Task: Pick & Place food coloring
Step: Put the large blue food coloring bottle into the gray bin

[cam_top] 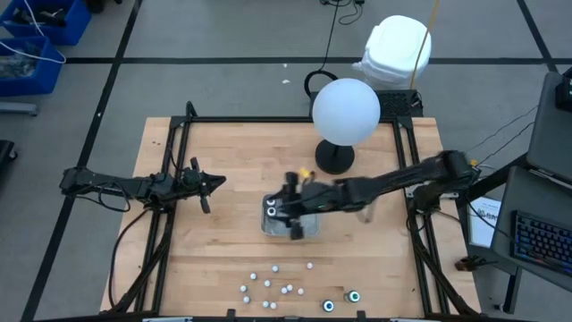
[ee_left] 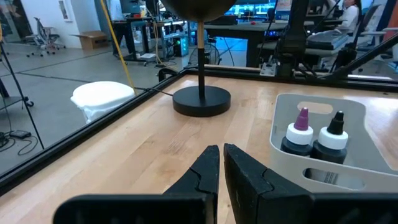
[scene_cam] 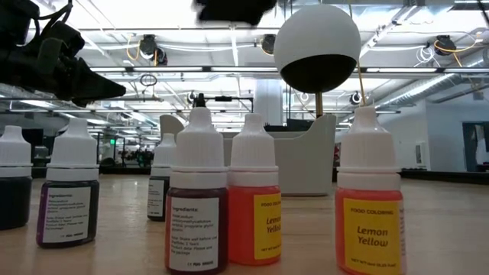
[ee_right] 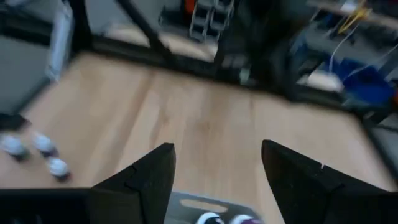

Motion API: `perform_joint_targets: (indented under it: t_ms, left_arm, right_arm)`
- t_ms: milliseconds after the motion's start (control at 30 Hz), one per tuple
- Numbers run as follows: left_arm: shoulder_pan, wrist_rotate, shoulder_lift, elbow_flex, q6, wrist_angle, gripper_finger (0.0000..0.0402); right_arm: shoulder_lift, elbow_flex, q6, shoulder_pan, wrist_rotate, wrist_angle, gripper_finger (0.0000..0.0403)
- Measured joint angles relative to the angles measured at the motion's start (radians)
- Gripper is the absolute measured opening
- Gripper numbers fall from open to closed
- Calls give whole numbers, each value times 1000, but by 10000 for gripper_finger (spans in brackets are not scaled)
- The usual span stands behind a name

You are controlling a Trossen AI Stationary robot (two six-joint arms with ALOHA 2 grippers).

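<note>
Several food coloring bottles (cam_top: 273, 286) stand on their bases near the table's near edge; the low view shows them close up, among them two labelled Lemon Yellow (scene_cam: 369, 210). Two more bottles (ee_left: 314, 137), one purple-tipped and one black-tipped, stand in the clear tray (cam_top: 308, 224) at mid-table. My right gripper (ee_right: 217, 158) hangs open above the tray, with nothing between its fingers. My left gripper (ee_left: 221, 158) is shut and holds nothing, at the table's left, pointing toward the tray.
A lamp with a white globe (cam_top: 346, 112) and a round black base (cam_top: 333, 159) stands just beyond the tray. Two dark bottles with ringed tops (cam_top: 341, 300) sit at the near edge. Black frame rails (cam_top: 170, 206) run along the table's left and right sides.
</note>
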Motion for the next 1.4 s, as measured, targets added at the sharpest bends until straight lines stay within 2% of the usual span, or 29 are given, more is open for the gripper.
perform_joint_targets:
  t_ms: [133, 267, 367, 433, 533, 633, 733, 933, 1100, 1267, 1400]
  left_arm:
    - [0, 0, 0, 0, -1, -1, 33]
    - [0, 0, 0, 0, -6, -2, 33]
    - [0, 0, 0, 0, -13, -2, 33]
    - [0, 0, 0, 0, -14, -2, 33]
    - [0, -2, 0, 0, -26, -2, 33]
    - [0, -2, 0, 0, -43, -3, 33]
    - [0, -2, 0, 0, -49, -3, 33]
    - [0, -5, 0, 0, -17, -4, 33]
    - [0, 23, 0, 0, 2, -4, 33]
    - [0, 1, 0, 0, 18, 2, 33]
    - [0, -21, 0, -1, 18, 30, 33]
  right_arm:
    - [-204, 0, 36, 50, 3, -210, 185]
    - [-396, -10, 132, 108, 10, -425, 109]
    - [-523, -107, 196, 185, 10, -486, 36]
    - [-597, -230, 218, 245, 52, -430, 10]
    - [-700, -441, 229, 311, 112, -290, 13]
    - [-792, -651, 208, 331, 103, -107, 9]
    - [-927, -797, 185, 320, 103, 6, 2]
    - [-1259, -980, 169, 282, 104, 32, 1]
    - [-1451, -1085, 94, 274, 79, 44, 1]
    - [-1575, -1139, 85, 273, 80, 63, 0]
    - [-1601, -1191, 57, 273, 80, 103, 0]
